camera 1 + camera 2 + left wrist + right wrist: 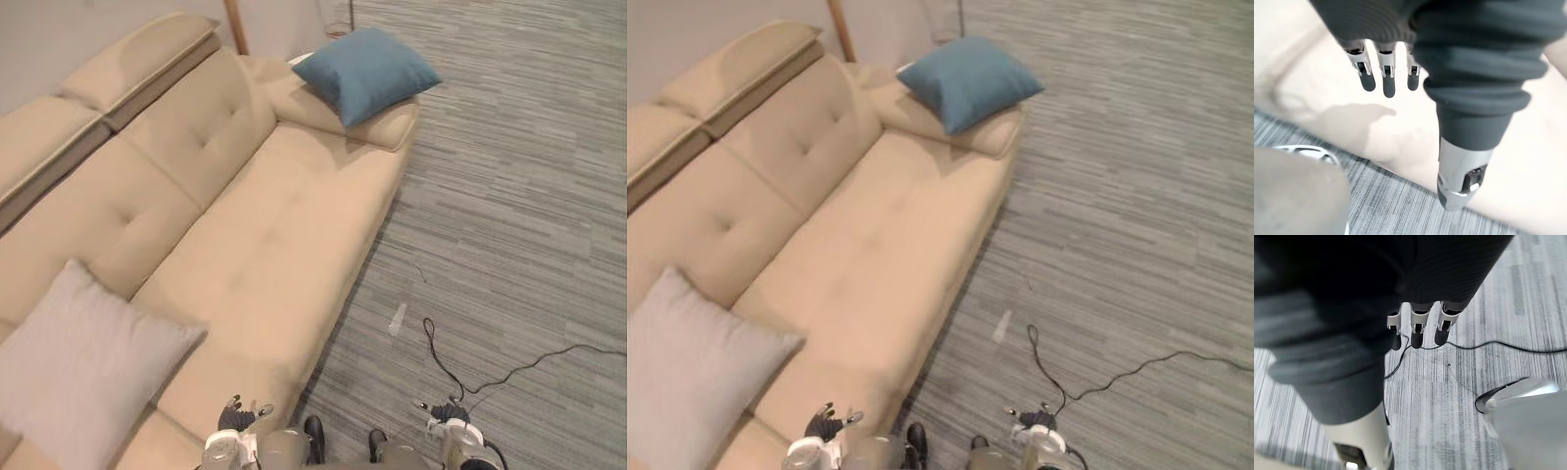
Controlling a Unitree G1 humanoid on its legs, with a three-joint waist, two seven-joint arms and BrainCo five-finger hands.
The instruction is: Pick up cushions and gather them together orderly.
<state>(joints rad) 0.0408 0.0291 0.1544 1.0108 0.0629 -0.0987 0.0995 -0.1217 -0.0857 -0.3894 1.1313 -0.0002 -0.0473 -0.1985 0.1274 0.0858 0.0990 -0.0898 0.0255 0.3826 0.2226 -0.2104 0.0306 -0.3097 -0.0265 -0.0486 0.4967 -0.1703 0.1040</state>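
A long, soft tan sofa (274, 245) runs from 8 o'clock up to 1 o'clock in the head views. A square blue cloth cushion (367, 73) lies at 1 o'clock, on top of the sofa's far armrest. A square pale grey cloth cushion (83, 367) sits at 8 o'clock, on the near end of the seat. The two cushions are well apart, with bare seat between them. The stripy grey carpet floor (509, 196) is on the 3 o'clock side.

The left hand (235, 418) hangs low at 7 o'clock, over the front edge of the sofa seat. Its fingers (1388, 83) are straight and loose and hold nothing. The right hand (444, 416) hangs at 5 o'clock, over the carpet. Its fingers (1418, 335) are straight too and hold nothing.
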